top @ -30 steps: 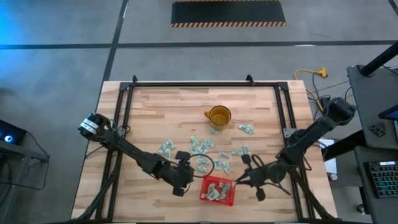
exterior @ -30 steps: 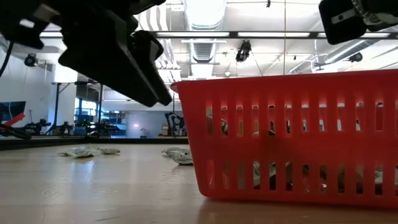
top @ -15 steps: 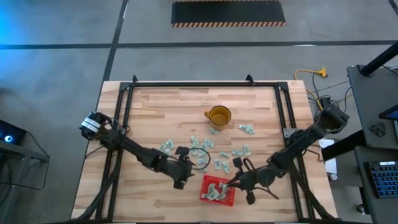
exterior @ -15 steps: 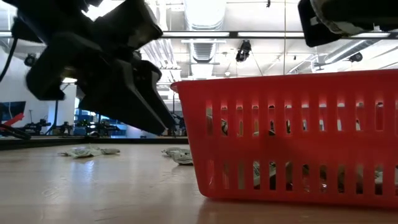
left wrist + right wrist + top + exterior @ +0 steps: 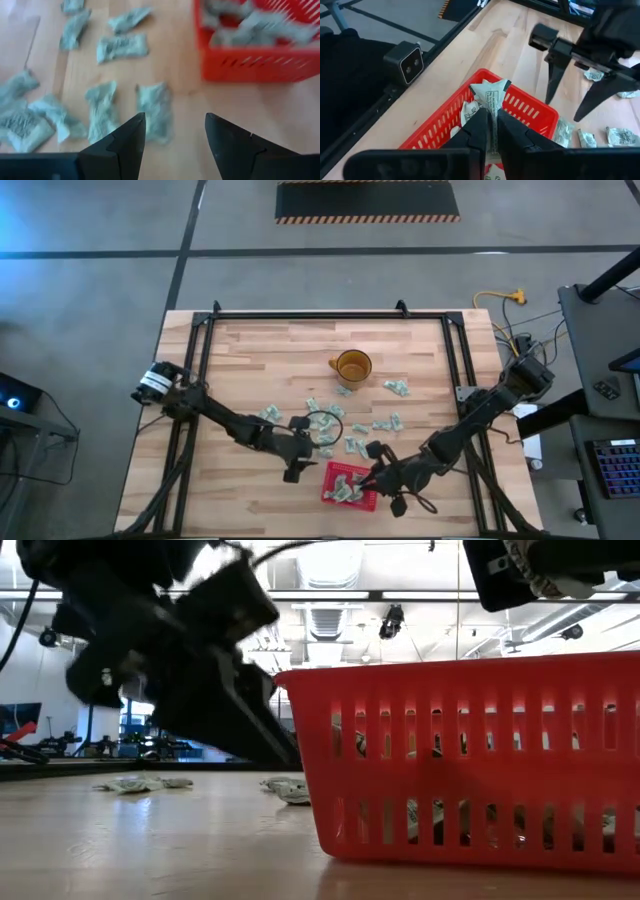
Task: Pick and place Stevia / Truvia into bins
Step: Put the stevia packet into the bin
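My right gripper point(image 5: 491, 131) pinched one packet point(image 5: 491, 96) above the single red basket point(image 5: 530, 113); my left gripper point(image 5: 172, 131) hung part open, empty.

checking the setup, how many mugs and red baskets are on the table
2: one yellow mug at the table's middle toward the far edge, and one red basket at the near edge, under the right gripper. Nothing looks hidden.

You have one red basket point(image 5: 349, 486), one amber mug point(image 5: 352, 367), two grippers, and many green-white packets point(image 5: 325, 418), too clustered to count exactly.
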Tool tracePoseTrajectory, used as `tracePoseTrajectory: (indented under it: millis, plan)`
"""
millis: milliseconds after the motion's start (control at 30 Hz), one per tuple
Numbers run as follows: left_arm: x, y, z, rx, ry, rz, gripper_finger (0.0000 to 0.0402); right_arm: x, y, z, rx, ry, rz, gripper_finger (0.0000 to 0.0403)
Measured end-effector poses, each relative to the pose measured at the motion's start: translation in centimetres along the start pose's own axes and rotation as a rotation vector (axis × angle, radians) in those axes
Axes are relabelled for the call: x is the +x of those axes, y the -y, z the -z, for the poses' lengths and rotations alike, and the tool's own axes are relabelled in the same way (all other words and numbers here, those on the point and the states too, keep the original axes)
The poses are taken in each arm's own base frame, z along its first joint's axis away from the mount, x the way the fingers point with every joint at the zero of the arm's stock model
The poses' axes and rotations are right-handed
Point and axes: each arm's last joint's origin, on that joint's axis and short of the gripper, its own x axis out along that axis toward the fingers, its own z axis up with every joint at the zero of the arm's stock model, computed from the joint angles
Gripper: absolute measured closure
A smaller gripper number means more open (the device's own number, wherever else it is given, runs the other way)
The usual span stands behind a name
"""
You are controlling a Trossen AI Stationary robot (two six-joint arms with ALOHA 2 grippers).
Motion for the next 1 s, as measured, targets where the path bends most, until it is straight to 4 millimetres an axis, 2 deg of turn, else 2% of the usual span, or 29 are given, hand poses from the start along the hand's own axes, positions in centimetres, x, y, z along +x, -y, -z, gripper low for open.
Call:
tracePoseTrajectory:
  millis: [233,700,867,1000]
  plan:
    - [0.87,-0.60,0.23,-0.014,-0.020,0.014,0.0212,-0.01,0.05,0.04,0.007,-0.005,0.001,0.0344]
    - [0.90,-0.70,0.15,0.006,-0.009,0.000,0.0212,-0.01,-0.12,0.13,0.043,-0.018,-0.057,0.0245]
    - [0.89,-0.68,0.04,0.008,0.002,0.002,0.0212,-0.03,-0.35,0.19,0.053,-0.031,-0.142,0.0231]
    - [0.89,-0.68,0.03,0.010,0.002,0.002,0.0212,-0.04,-0.10,0.67,0.053,-0.098,-0.055,0.0230]
